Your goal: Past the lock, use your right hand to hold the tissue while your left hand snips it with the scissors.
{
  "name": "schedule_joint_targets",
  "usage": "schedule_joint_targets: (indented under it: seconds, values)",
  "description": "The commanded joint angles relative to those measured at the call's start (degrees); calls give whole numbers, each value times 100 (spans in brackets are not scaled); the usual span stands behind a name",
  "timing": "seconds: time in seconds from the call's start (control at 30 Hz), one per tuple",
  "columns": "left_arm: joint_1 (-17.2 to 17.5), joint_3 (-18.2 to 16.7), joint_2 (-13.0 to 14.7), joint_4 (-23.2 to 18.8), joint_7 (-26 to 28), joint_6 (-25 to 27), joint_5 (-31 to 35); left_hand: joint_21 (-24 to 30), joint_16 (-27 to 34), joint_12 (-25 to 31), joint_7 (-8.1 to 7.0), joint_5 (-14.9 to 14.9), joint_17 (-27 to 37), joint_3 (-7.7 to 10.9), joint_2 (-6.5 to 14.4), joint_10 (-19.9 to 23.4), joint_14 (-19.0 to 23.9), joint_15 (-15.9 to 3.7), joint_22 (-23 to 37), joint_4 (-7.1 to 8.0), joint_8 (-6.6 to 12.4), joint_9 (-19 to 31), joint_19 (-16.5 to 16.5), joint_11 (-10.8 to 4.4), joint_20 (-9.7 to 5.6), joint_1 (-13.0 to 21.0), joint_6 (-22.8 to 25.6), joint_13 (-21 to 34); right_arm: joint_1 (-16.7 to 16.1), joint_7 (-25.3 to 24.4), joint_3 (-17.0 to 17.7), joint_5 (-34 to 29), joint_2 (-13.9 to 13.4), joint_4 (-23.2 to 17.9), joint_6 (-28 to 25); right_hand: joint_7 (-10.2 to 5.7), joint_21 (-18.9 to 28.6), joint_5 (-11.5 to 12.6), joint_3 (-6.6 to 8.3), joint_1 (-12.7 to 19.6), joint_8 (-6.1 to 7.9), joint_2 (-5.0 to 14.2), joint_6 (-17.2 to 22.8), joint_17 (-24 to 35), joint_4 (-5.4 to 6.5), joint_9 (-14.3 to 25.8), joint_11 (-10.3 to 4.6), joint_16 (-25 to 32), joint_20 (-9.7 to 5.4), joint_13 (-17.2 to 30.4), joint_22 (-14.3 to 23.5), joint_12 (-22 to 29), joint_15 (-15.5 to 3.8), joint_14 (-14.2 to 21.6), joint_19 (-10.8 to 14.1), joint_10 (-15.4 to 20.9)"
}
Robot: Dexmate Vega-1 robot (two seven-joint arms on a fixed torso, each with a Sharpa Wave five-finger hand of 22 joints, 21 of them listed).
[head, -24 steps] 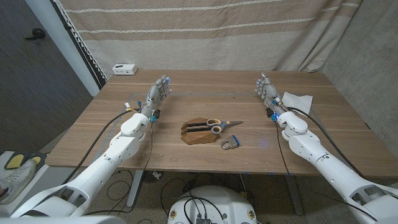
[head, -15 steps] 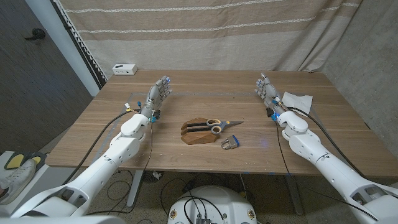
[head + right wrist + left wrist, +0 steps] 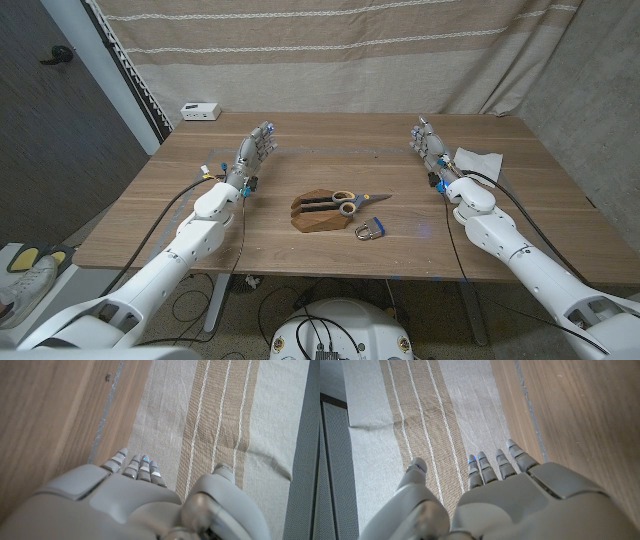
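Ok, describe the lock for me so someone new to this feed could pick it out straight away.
Start at the wooden table and find the brown wooden block near its middle, with the scissors resting on it. The lock lies on the table just beside that block, towards the robot and its right side. It is the small padlock with a metal shackle and a blue body.

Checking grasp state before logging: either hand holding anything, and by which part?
Nothing held. Left hand and right hand are both open; scissors sit on the wooden holder, tissue untouched.
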Motion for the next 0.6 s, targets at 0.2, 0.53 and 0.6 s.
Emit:
schedule_joint_targets:
  seconds: [0.2,0.53,0.6]
  values:
    - [-53,37,26,154,-156,-84,40,25,15,31,-40,32,12,47,2,121,61,-643,13,7,23,27,32,13,10,69,60,15,-93,-356,-89,-408,-186,-397,-135,-26,19,50,-18,120,33,5,50,2,-50,5,-59,26,-41,9,10,34,-95,-3,2,41]
    - [-93,15,-28,259,-337,-262,-26,53,0,24,-4,30,13,54,5,137,40,-644,15,8,18,26,102,5,-43,78,56,17,-126,-541,-145,-694,-380,-700,-339,-54,17,64,-62,141,43,-86,87,-5,-84,4,-102,26,-59,9,5,43,-135,6,-18,71]
    - [-91,18,-14,224,-312,-242,-9,65,9,28,-1,30,13,57,6,154,66,-649,16,8,18,26,134,7,-63,81,58,17,-141,-758,-183,-868,-479,-908,-606,-51,9,68,-81,140,42,-121,89,-7,-92,4,-127,19,-65,9,4,35,-146,-9,-44,53]
